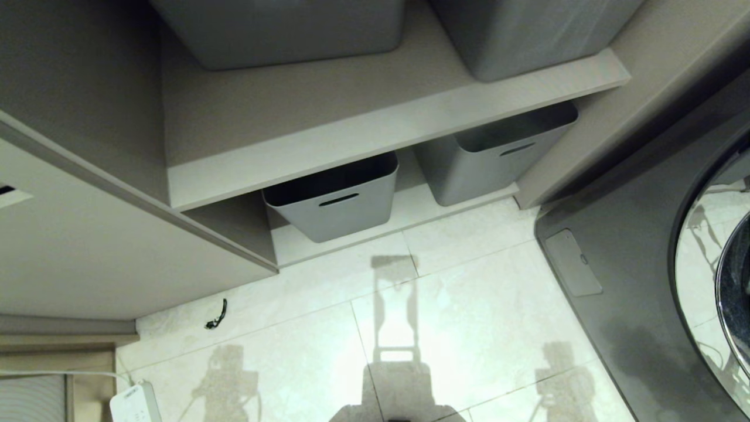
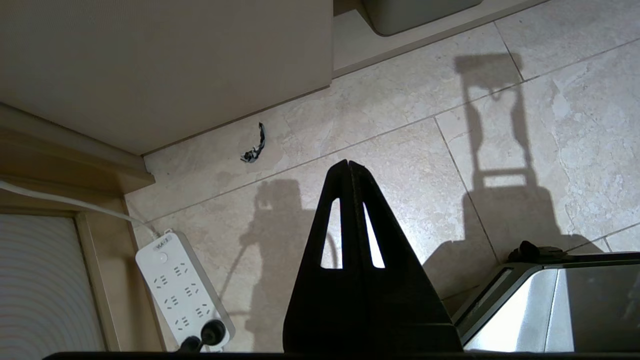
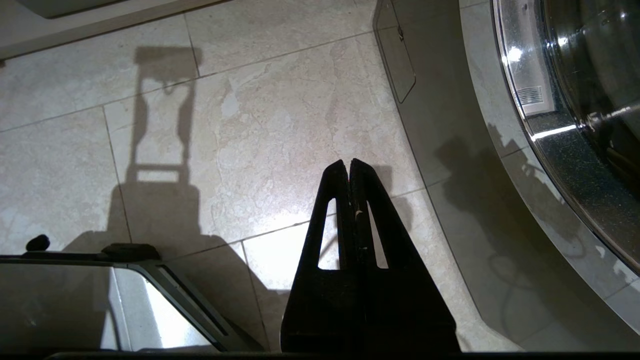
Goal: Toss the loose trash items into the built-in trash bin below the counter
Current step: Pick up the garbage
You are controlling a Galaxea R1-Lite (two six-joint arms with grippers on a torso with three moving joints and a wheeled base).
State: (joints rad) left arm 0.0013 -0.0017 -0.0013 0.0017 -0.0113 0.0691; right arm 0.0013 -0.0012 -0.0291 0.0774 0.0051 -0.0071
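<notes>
**Beige tile floor, shelf unit, both arms parked: risk entry**

Beige tiles [image 1: 469,305]; grey tubs [image 1: 334,199] on the low shelf. Left gripper [image 2: 348,167] and right gripper [image 3: 348,166] hang over the floor, fingers clenched on nothing. Turquoise cardboard, bin flap and counter: none in view. Hazards: driving off blind may snag the power strip [image 2: 180,290] or clip the washer door [image 3: 575,125]; the dark floor scrap [image 2: 255,145] may pass for trash.

Matte black left gripper [image 2: 348,167]: two flat triangular fingers [image 2: 334,190] tapering to a narrow tip, each pierced by one long slim slot, widening into a solid black base. Same build on the right gripper [image 3: 349,166], fingers [image 3: 332,187] black and slotted alike, small pale speck along the seam. Silver, glossy base panel [image 2: 540,305] with dark grey rim and small black knobs on top.
</notes>
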